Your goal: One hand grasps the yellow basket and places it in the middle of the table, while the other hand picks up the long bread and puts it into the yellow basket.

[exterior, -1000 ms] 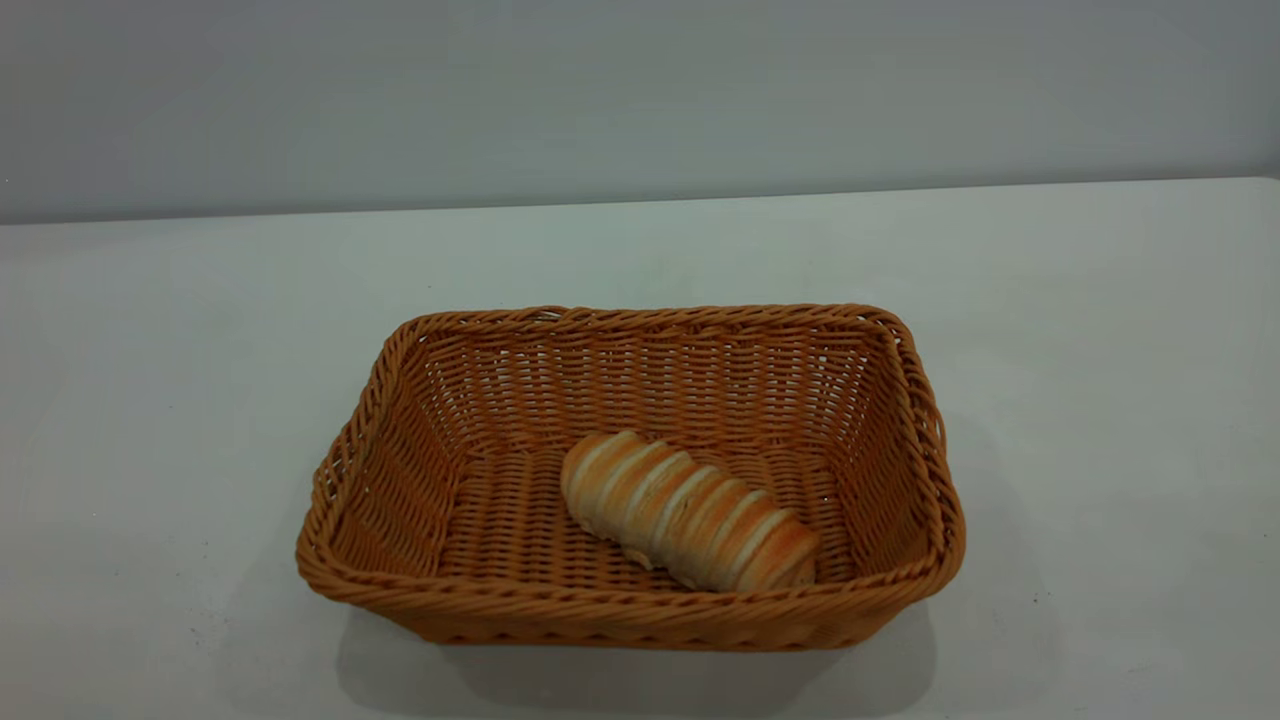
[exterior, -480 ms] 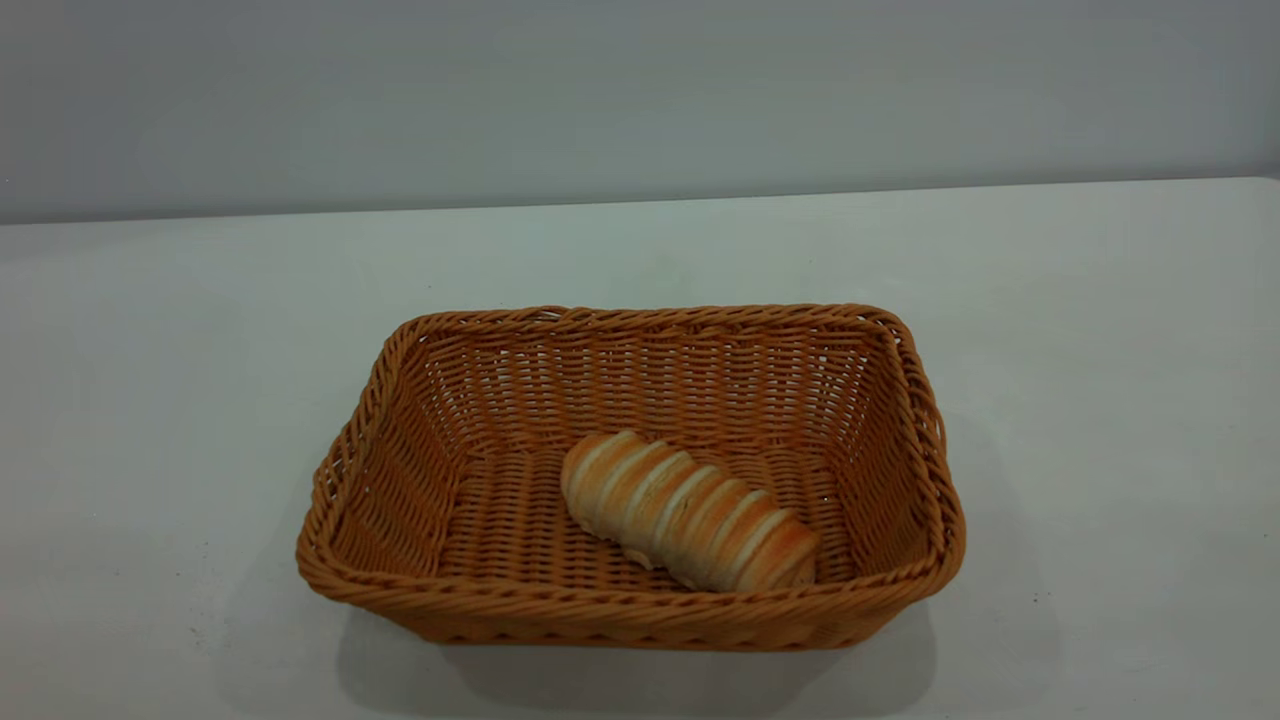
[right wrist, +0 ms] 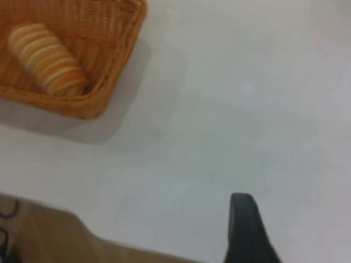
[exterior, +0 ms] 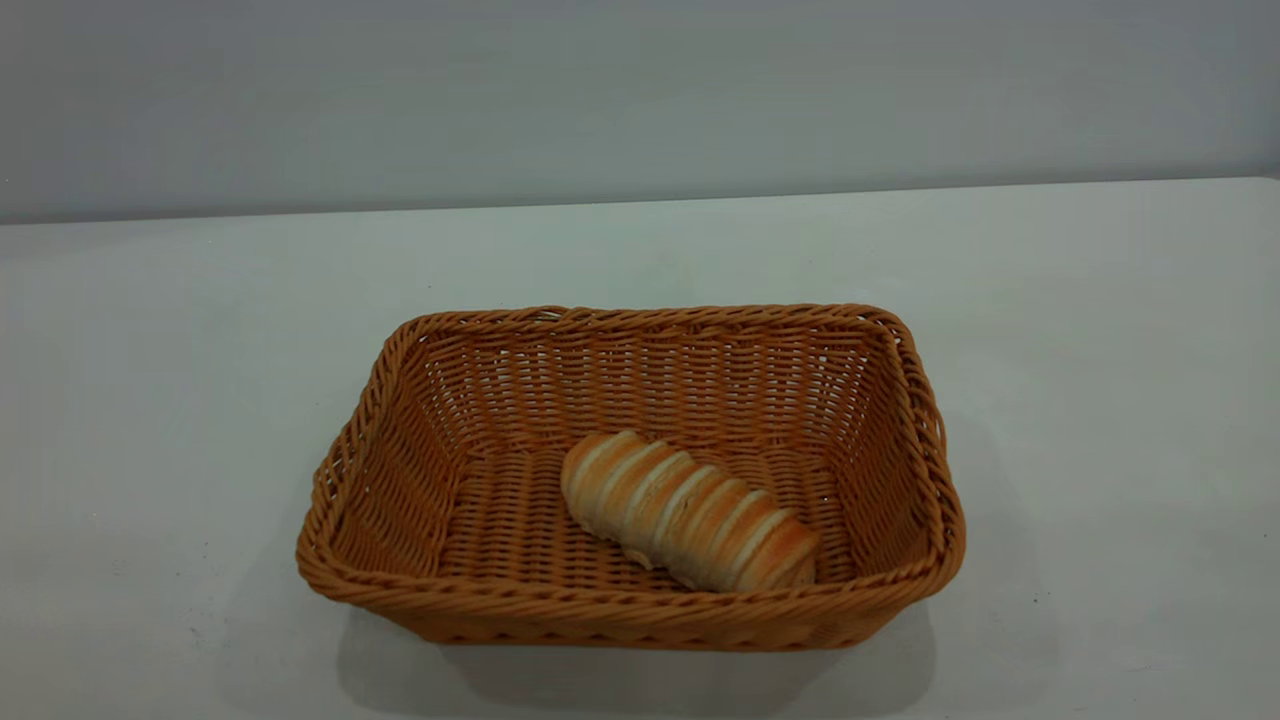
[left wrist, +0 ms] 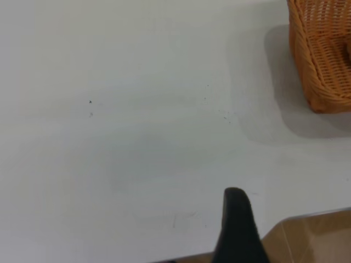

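The yellow basket (exterior: 640, 612) stands in the middle of the white table (exterior: 1100, 350). The long bread (exterior: 688, 510) lies inside it on the woven floor, slanted, towards the front right. Neither gripper shows in the exterior view. In the left wrist view a dark part of my left gripper (left wrist: 236, 219) hangs over the bare table near its edge, well away from the basket (left wrist: 323, 66). In the right wrist view my right gripper (right wrist: 244, 224) is over bare table, apart from the basket (right wrist: 118, 60) and the bread (right wrist: 46, 57). Both grippers hold nothing.
A grey wall (exterior: 640, 90) runs behind the table. The table's edge and a brown floor (left wrist: 318, 235) show past the left gripper. The same floor (right wrist: 49, 235) shows in the right wrist view.
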### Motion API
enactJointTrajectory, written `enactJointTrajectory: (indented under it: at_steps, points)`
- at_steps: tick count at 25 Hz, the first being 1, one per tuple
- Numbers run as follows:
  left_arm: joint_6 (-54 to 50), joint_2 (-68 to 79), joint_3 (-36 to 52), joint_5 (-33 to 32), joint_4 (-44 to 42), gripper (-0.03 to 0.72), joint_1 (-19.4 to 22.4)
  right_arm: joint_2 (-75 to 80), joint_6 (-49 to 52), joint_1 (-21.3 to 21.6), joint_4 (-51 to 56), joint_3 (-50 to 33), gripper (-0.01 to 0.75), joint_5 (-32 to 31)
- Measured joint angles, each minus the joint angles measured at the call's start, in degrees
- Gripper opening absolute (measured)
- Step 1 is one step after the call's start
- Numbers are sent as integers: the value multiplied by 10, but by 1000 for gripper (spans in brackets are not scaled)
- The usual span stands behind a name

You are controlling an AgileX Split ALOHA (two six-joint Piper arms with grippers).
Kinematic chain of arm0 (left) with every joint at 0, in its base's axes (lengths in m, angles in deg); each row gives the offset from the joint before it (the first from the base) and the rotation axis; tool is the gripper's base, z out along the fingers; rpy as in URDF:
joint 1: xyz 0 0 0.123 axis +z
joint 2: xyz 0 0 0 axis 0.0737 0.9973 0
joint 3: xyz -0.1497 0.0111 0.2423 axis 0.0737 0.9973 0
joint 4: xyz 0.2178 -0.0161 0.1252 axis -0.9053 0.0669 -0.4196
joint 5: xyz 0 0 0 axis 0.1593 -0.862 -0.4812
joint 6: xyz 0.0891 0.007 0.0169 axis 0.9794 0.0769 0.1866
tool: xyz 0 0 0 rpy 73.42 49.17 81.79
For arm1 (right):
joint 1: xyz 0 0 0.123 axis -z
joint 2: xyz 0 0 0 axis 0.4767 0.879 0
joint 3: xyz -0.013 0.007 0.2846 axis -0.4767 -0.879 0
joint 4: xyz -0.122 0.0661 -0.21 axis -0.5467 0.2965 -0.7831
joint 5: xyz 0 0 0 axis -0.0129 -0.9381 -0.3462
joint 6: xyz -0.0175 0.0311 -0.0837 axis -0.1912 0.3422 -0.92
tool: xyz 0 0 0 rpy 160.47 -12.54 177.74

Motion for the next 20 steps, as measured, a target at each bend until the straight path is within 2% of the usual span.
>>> enactJointTrajectory:
  at_steps: [5, 20]
  points:
    - [0, 0, 0, 0, 0, 561, 0, 0, 39, 0, -22, 0, 490, 0]
    - [0, 0, 0, 0, 0, 561, 0, 0, 40, 0, -22, 0, 490, 0]
